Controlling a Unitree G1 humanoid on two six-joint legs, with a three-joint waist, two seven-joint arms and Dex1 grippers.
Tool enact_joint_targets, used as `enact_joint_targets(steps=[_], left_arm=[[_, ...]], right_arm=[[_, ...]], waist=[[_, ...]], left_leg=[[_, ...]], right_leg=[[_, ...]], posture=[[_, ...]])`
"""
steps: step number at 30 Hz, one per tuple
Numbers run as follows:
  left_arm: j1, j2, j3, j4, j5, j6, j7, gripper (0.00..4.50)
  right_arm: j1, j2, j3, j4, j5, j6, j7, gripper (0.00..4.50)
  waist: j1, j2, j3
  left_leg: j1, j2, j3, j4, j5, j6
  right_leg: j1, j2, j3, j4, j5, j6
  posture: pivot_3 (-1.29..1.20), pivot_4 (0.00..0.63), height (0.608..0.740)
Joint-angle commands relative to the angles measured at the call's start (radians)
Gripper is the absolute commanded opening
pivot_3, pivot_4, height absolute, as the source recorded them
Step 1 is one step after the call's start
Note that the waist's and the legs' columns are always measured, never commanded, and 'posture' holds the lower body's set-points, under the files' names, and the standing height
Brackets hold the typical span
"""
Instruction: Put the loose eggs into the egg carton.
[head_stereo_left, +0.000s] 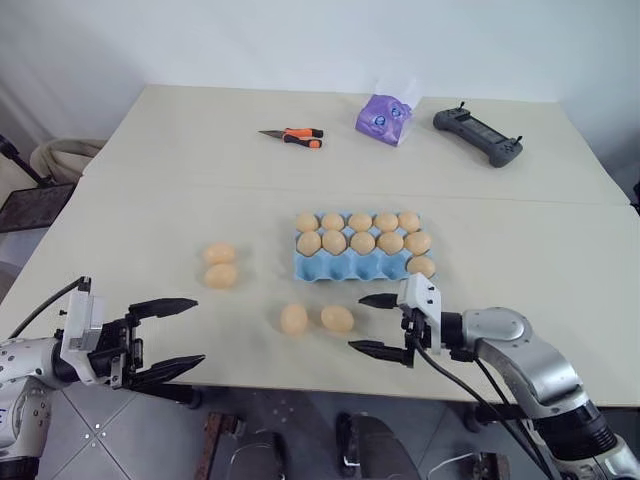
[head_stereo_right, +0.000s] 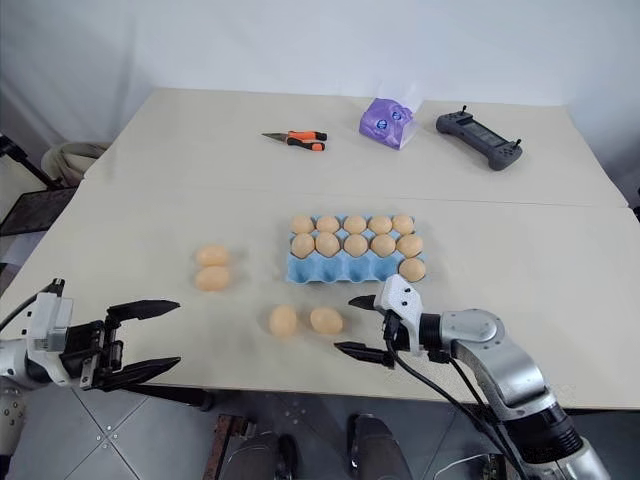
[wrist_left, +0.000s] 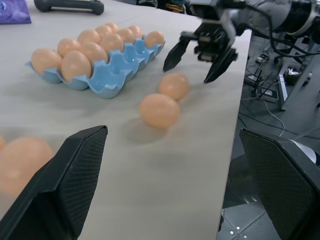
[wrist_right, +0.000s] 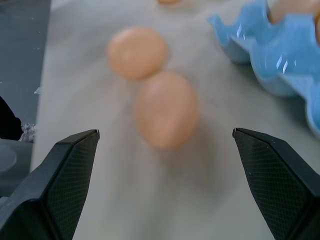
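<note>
The light blue egg carton (head_stereo_left: 345, 268) lies mid-table with its two far rows full of eggs and one egg (head_stereo_left: 421, 266) in the near row's right cup. Two loose eggs (head_stereo_left: 337, 319) (head_stereo_left: 294, 319) lie side by side near the table's front edge, and two more (head_stereo_left: 219, 253) (head_stereo_left: 221, 276) lie to the carton's left. My right gripper (head_stereo_left: 358, 323) is open just right of the nearer pair, pointing at the closest egg (wrist_right: 165, 109), with nothing between its fingers. At the front left edge of the table my left gripper (head_stereo_left: 198, 330) is open and empty.
At the far side of the table lie orange-handled pliers (head_stereo_left: 293, 136), a purple packet (head_stereo_left: 385, 117) and a dark handheld controller (head_stereo_left: 478, 135). The table's front edge runs right under both grippers.
</note>
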Motion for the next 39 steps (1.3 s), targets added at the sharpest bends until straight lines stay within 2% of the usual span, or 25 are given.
enact_joint_targets(steps=[1, 9, 17, 25, 26, 35, 39], left_arm=[[0.022, -0.001, 0.034, -0.052, -0.031, 0.006, 0.018, 4.5], [0.051, 0.0, 0.046, -0.087, -0.042, 0.011, 0.05, 4.5], [0.064, -0.003, 0.046, -0.1, -0.041, 0.006, 0.073, 4.5], [0.056, -0.008, 0.037, -0.097, -0.039, 0.002, 0.087, 4.5], [0.052, -0.009, 0.034, -0.095, -0.039, 0.001, 0.088, 4.5], [0.028, -0.015, 0.02, -0.073, -0.034, -0.001, 0.084, 4.5], [0.009, -0.021, 0.006, -0.054, -0.029, -0.004, 0.079, 4.5]], right_arm=[[-0.03, 0.028, 0.013, 0.015, -0.006, -0.036, 0.028, 4.47], [-0.102, 0.12, 0.051, 0.1, -0.062, -0.053, 0.003, 4.47], [-0.127, 0.146, 0.062, 0.123, -0.087, -0.039, 0.008, 4.47], [-0.131, 0.139, 0.06, 0.117, -0.1, -0.032, 0.008, 1.77], [-0.131, 0.136, 0.056, 0.108, -0.097, -0.031, 0.012, 1.55], [-0.142, 0.101, -0.092, -0.05, 0.061, 0.112, -0.008, 1.55], [-0.184, 0.061, -0.16, -0.072, 0.056, 0.165, -0.073, 1.55]], waist=[[-0.002, 0.0, 0.0], [-0.01, 0.0, 0.0], [-0.021, 0.0, 0.0], [-0.024, 0.0, 0.0], [-0.024, 0.0, 0.0], [-0.022, 0.0, 0.0], [-0.023, 0.0, 0.0]], left_leg=[[0.0, 0.0, 0.0, 0.0, 0.0, 0.0], [0.0, 0.0, 0.0, 0.0, 0.0, 0.0], [0.0, 0.0, -0.001, -0.001, 0.0, 0.0], [0.0, 0.0, -0.001, 0.0, 0.0, 0.0], [0.0, 0.0, -0.001, 0.0, 0.0, 0.0], [0.0, 0.0, -0.001, -0.001, 0.0, -0.001], [0.0, 0.0, -0.001, -0.001, 0.0, -0.001]], right_leg=[[0.0, 0.0, 0.0, 0.0, 0.0, 0.0], [0.0, 0.0, 0.0, 0.001, 0.0, 0.0], [0.0, 0.0, -0.001, 0.0, 0.0, 0.0], [0.0, 0.0, -0.001, 0.001, 0.0, 0.0], [0.0, 0.0, -0.001, 0.001, 0.0, 0.0], [0.0, 0.0, -0.001, 0.0, 0.0, 0.0], [0.0, -0.001, -0.001, 0.0, 0.0, 0.0]], posture=[[0.0, 0.15, 0.74], [0.0, 0.15, 0.74], [0.0, 0.15, 0.74], [0.0, 0.15, 0.74], [0.0, 0.15, 0.74], [0.0, 0.15, 0.74], [0.0, 0.15, 0.74]])
